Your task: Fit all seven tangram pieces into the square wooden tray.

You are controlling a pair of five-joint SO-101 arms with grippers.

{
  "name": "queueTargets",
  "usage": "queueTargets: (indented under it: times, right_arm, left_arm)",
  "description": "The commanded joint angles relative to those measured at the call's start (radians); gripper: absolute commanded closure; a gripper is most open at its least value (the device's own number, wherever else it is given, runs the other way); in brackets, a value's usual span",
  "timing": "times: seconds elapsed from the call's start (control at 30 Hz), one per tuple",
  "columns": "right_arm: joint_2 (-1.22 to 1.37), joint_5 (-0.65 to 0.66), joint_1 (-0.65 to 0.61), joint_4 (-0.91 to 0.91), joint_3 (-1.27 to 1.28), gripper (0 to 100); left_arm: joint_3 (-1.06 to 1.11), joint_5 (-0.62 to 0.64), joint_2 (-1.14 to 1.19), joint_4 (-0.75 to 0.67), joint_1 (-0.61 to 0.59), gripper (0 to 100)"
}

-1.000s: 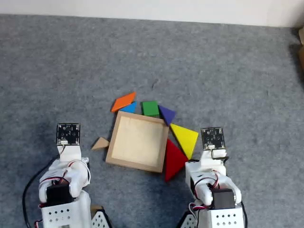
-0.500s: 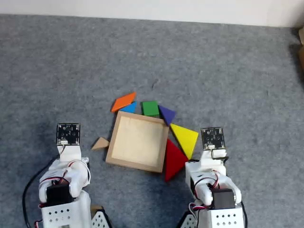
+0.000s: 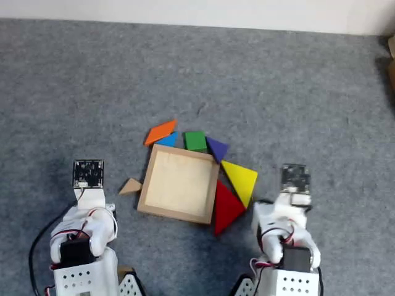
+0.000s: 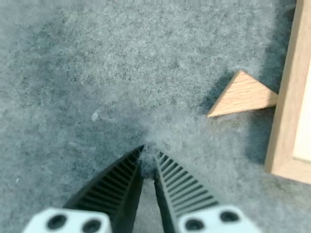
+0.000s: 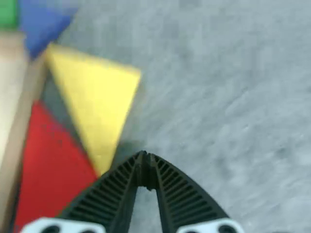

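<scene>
Tray (image 3: pixel 176 214) lies on the grey surface (image 3: pixel 92 80), its seven pieces (image 3: pixel 195 140) all outside around it. Left claw (image 4: pixel 149 152) clenched on nothing, wooden triangle (image 4: pixel 243 94) nearby. Right claw (image 5: pixel 146 160) clenched likewise, just beside the yellow triangle (image 5: pixel 95 97)

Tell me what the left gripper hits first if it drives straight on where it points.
Probably just the grey carpet: the left gripper points at bare carpet, with the small wooden triangle and the tray off to one side of its line. Depth is unclear.
</scene>
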Motion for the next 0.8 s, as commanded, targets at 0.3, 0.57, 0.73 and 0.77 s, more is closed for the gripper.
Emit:
queueTargets:
  times: [0.3,0.57,0.73,0.77]
  right_arm:
    - [0.191,0.181,0.028,-0.038,-0.375,93.7]
    - [0.699,0.181,-0.105,0.085,-0.754,76.2]
    - [0.944,0.180,-0.219,0.085,-0.866,62.3]
    - [0.990,0.180,-0.237,0.085,-0.877,61.3]
  left_arm:
    - [-0.035,-0.204,0.002,-0.150,-0.101,95]
    - [-0.041,-0.201,0.002,-0.071,-0.168,73]
    - [-0.041,-0.204,0.002,-0.069,-0.171,73]
    - [-0.041,-0.204,0.002,-0.069,-0.171,73]
